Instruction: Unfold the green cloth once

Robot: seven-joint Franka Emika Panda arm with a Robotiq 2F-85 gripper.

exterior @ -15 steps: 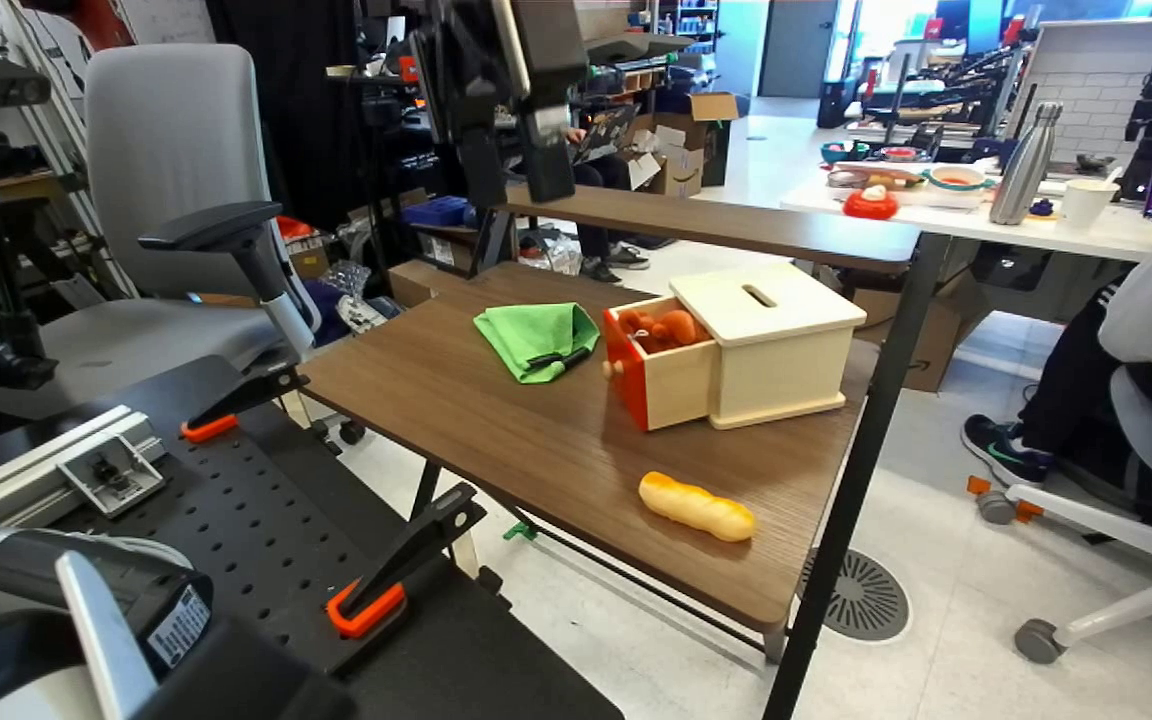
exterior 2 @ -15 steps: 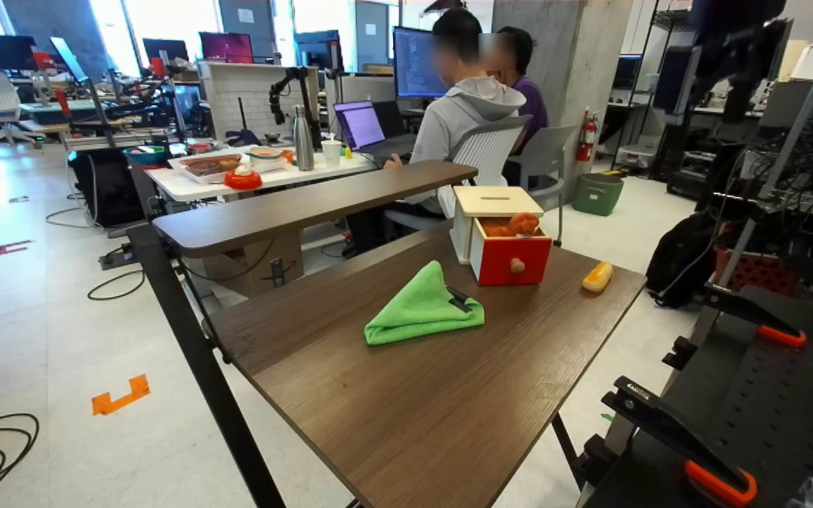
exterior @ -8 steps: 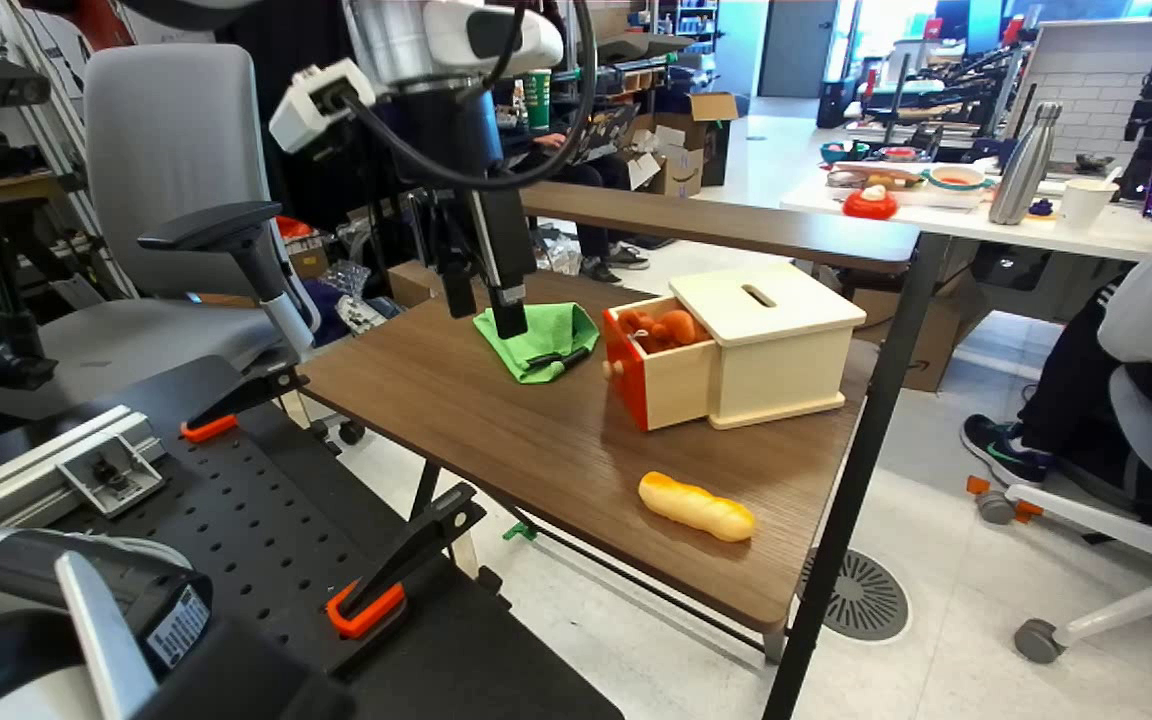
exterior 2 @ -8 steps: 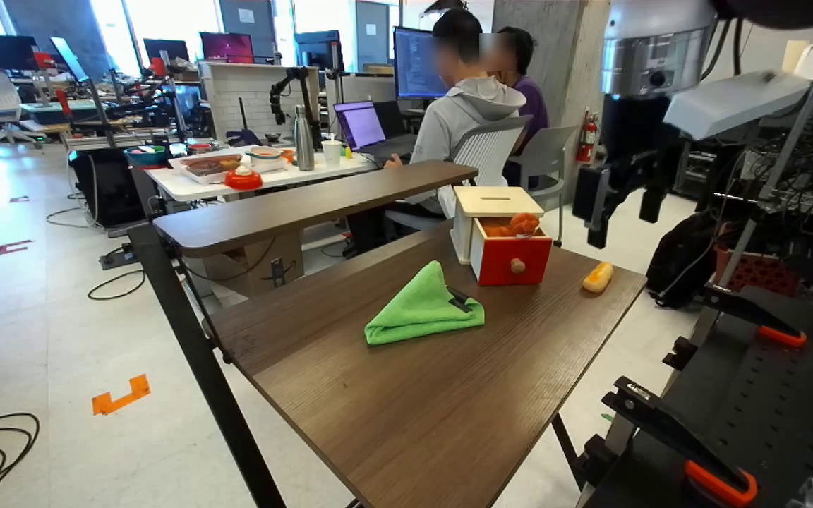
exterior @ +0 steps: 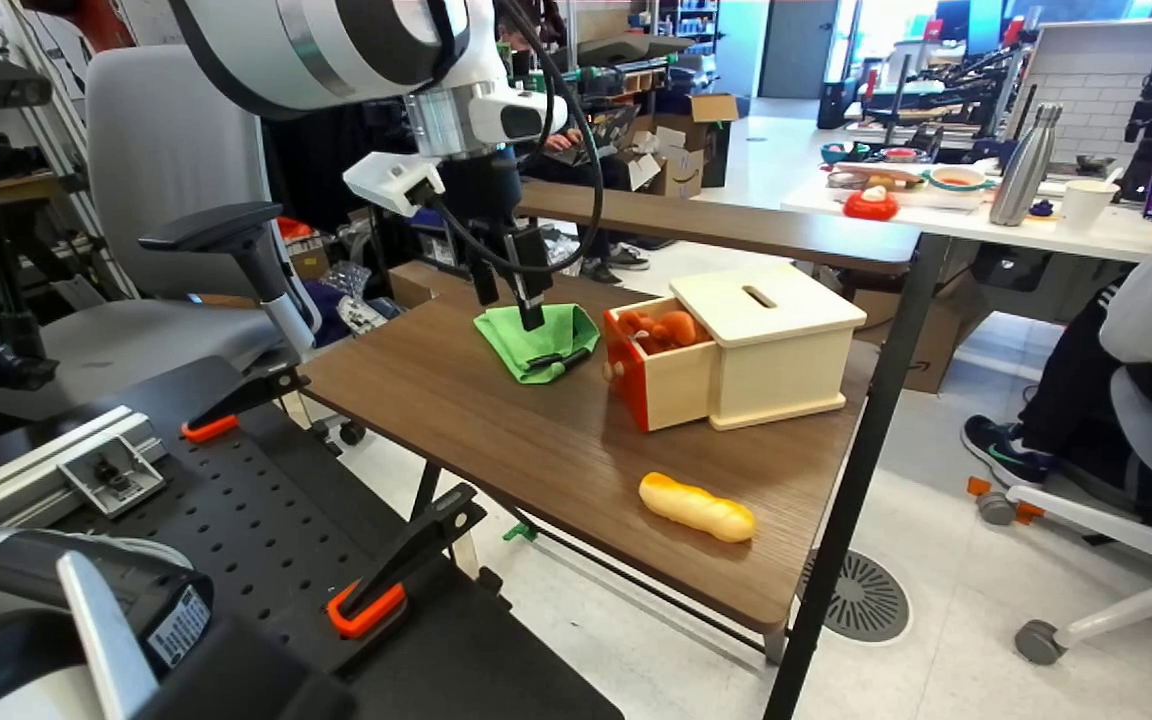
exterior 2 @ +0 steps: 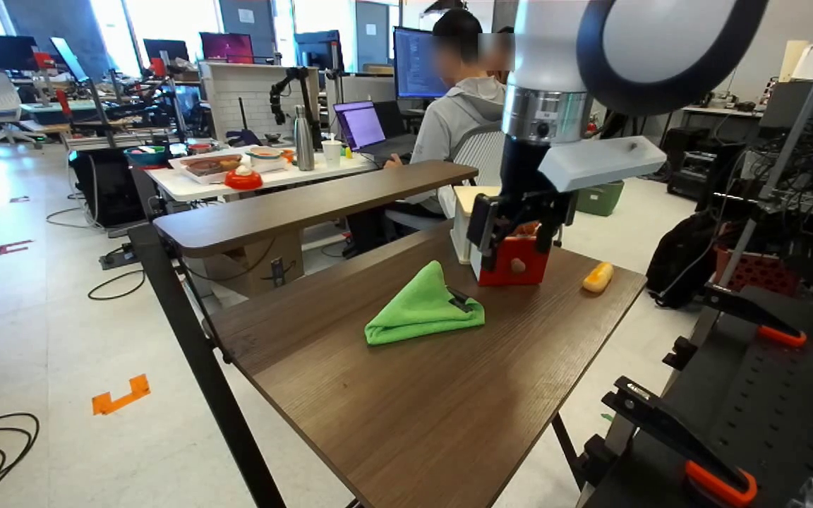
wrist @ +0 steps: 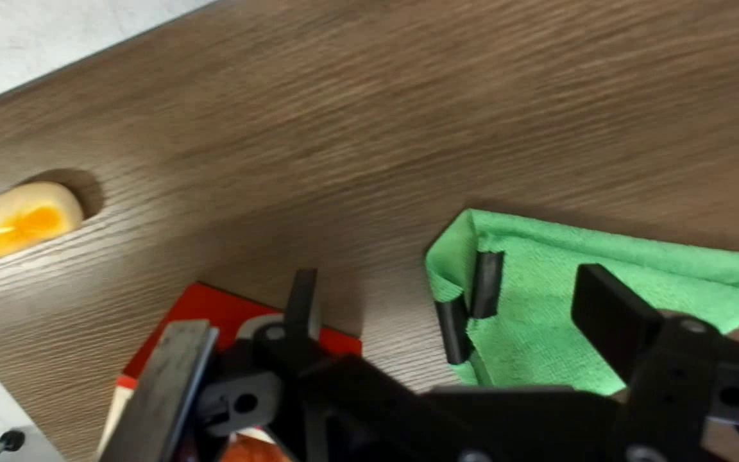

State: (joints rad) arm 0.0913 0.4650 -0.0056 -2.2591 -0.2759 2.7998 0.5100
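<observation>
The green cloth (exterior: 496,350) lies folded on the brown table, a rough triangle in an exterior view (exterior 2: 413,310). Black strips show on its end toward the box. My gripper (exterior: 509,308) hangs in the air above the table, near the cloth and the box's red drawer; it also shows in an exterior view (exterior 2: 516,252). In the wrist view, the cloth (wrist: 536,321) lies below the gripper (wrist: 448,279). One finger overlaps the cloth and the other overlaps the red drawer front. The fingers are wide apart with nothing between them. The cloth's lower part is hidden by the gripper there.
A cream wooden box (exterior: 786,360) with an open red-fronted drawer (exterior 2: 530,271) holding orange things stands beside the cloth. A yellow bread-like toy (exterior: 696,507) lies near the table's end. A raised shelf (exterior 2: 322,204) runs along one long side. Orange-tipped clamps (exterior: 366,610) sit on the black bench.
The arm has come down and in over the table, bringing the open gripper from beyond the table to near the cloth and drawer. The cloth, box and toy have not moved.
</observation>
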